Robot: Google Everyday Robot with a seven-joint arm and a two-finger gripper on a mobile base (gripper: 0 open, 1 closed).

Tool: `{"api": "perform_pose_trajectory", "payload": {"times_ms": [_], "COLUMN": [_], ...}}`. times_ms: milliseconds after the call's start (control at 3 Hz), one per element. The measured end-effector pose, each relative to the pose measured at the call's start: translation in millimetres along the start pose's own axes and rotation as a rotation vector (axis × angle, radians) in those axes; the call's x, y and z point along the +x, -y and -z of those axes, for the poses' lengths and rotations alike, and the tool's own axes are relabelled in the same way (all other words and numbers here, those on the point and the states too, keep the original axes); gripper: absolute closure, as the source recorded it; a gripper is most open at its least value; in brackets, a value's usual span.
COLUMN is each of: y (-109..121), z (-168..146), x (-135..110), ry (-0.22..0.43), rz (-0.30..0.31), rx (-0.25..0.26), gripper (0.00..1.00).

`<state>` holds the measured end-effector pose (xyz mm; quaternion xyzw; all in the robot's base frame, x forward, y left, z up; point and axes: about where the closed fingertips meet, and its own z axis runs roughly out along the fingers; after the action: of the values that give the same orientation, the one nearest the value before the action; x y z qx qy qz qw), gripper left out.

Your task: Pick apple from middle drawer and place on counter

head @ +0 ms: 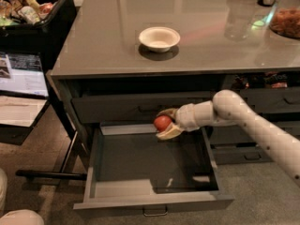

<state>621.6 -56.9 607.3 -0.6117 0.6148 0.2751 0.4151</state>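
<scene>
The small red apple (162, 123) sits between the fingers of my gripper (166, 123), which is shut on it. Both hang above the back edge of the open middle drawer (150, 163), just in front of the shut drawer above it. My white arm reaches in from the right. The drawer's dark box interior is pulled fully out toward the camera, its small metal handle at the bottom. The glossy grey counter (117, 41) spreads above the cabinetry.
A cream-white bowl (159, 38) stands on the counter near its front. A glass and a dish of food (286, 22) sit at the counter's far right. A dark bin of items (28, 13) and a screen stand to the left.
</scene>
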Motion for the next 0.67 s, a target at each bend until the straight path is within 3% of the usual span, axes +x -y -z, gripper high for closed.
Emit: {"api": "perform_pose_trajectory", "payload": {"times_ms": [333, 667], "y": [23.7, 23.7], "z": [59.8, 59.7], "x": [-33.6, -33.6], "ry": [-0.075, -0.075], "rz": [0.039, 0.039], "rx": [0.058, 0.058], "gripper": [1.0, 1.0]}}
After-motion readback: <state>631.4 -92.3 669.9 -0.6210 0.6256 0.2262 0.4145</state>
